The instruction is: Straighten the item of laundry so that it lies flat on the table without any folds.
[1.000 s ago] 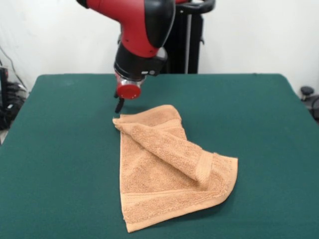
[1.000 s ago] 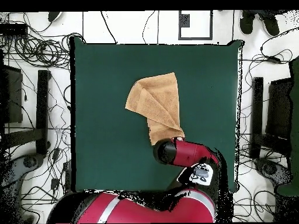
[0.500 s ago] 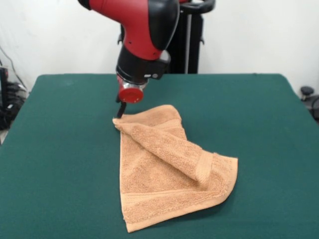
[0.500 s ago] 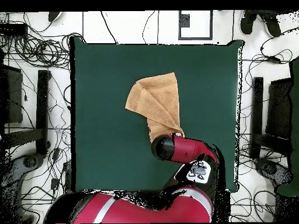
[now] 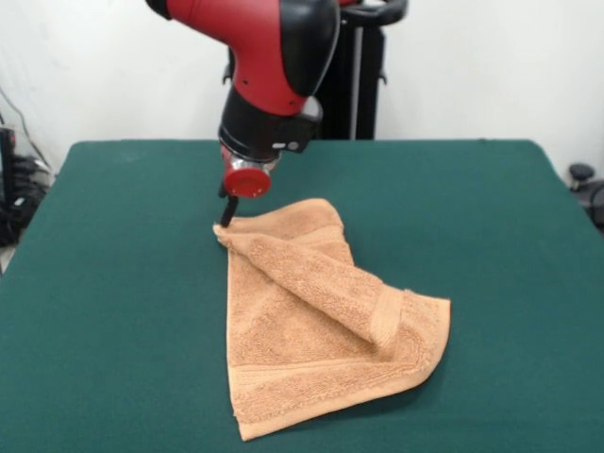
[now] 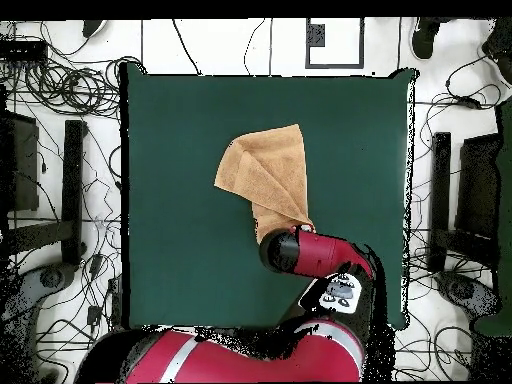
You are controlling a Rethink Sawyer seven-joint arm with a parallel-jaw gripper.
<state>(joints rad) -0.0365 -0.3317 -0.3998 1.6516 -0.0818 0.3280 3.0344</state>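
Observation:
The light orange-tan towel lies on the dark green table, folded over itself, with one flap doubled diagonally across its middle. In the overhead view the towel is a rough triangle near the table's centre. My gripper hangs below the red wrist, its black tip right at the towel's far left corner and touching it or just above it. It is open. In the overhead view the red arm covers the gripper and the towel's near corner.
Green table surface stretches wide on every side of the towel. The robot's black pedestal stands behind the table's far edge. Cables and stands lie on the floor around the table.
The arm has moved slightly toward the towel's corner; the gripper tip now sits at that corner. The towel has not moved.

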